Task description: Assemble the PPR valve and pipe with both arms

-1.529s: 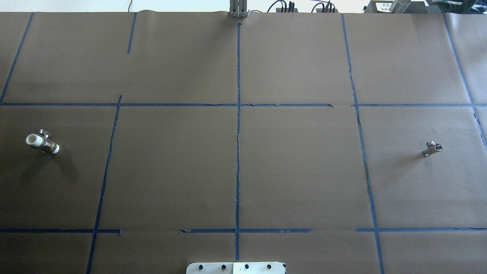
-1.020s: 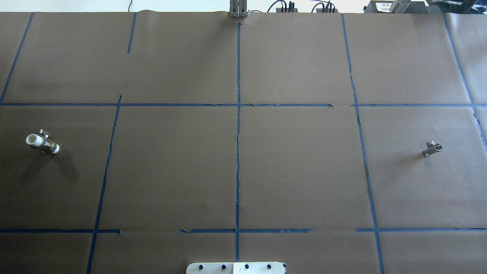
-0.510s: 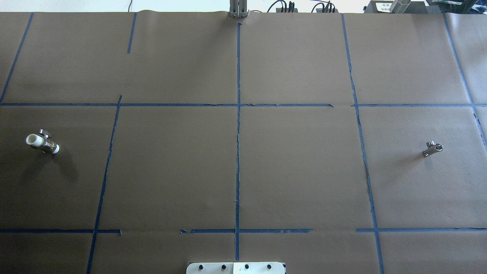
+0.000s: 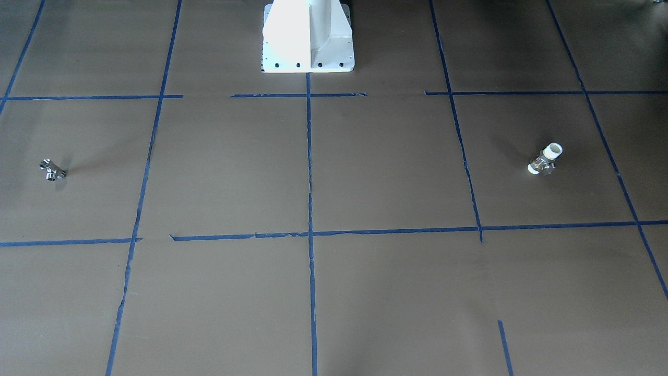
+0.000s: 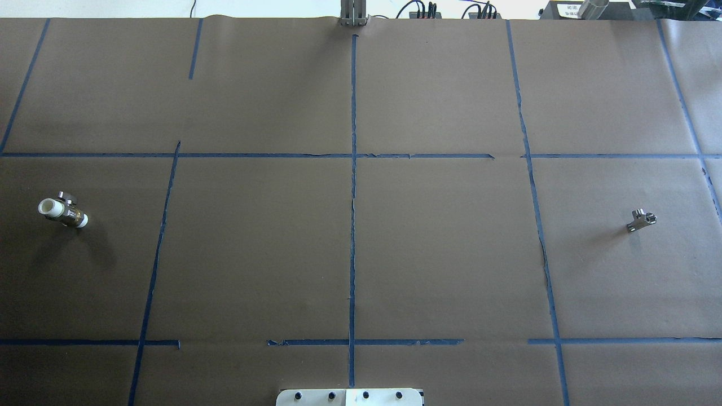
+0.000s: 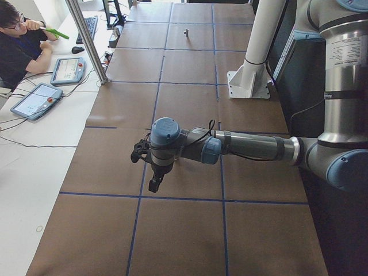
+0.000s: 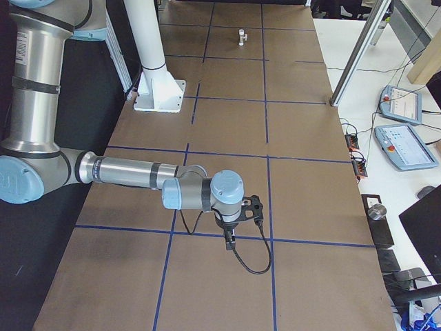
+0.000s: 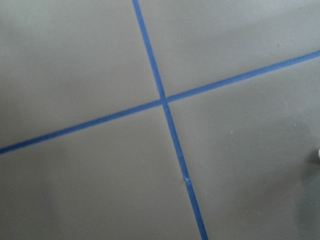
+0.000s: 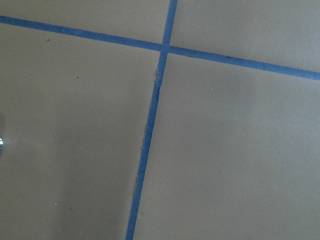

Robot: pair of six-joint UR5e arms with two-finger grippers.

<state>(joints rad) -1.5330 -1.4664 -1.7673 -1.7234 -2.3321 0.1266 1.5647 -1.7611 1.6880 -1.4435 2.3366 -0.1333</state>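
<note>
The PPR valve (image 5: 63, 212), white-ended with a metal middle, lies on the brown table at the far left of the overhead view, and it shows at the right in the front-facing view (image 4: 544, 159). The small chrome pipe (image 5: 641, 220) lies far to the right, on its own (image 4: 52, 169). Neither arm shows in these two views. In the exterior left view my left gripper (image 6: 154, 185) hangs above the table, pointing down. My right gripper (image 7: 229, 241) does the same in the exterior right view. Whether either is open or shut I cannot tell. Both wrist views show only paper and tape.
Blue tape lines divide the brown paper into squares. The white robot base (image 4: 308, 36) stands at the table's near middle edge. A person (image 6: 17, 40) sits at a side desk with tablets. An aluminium post (image 6: 86, 40) and cables (image 5: 420, 11) line the far edge.
</note>
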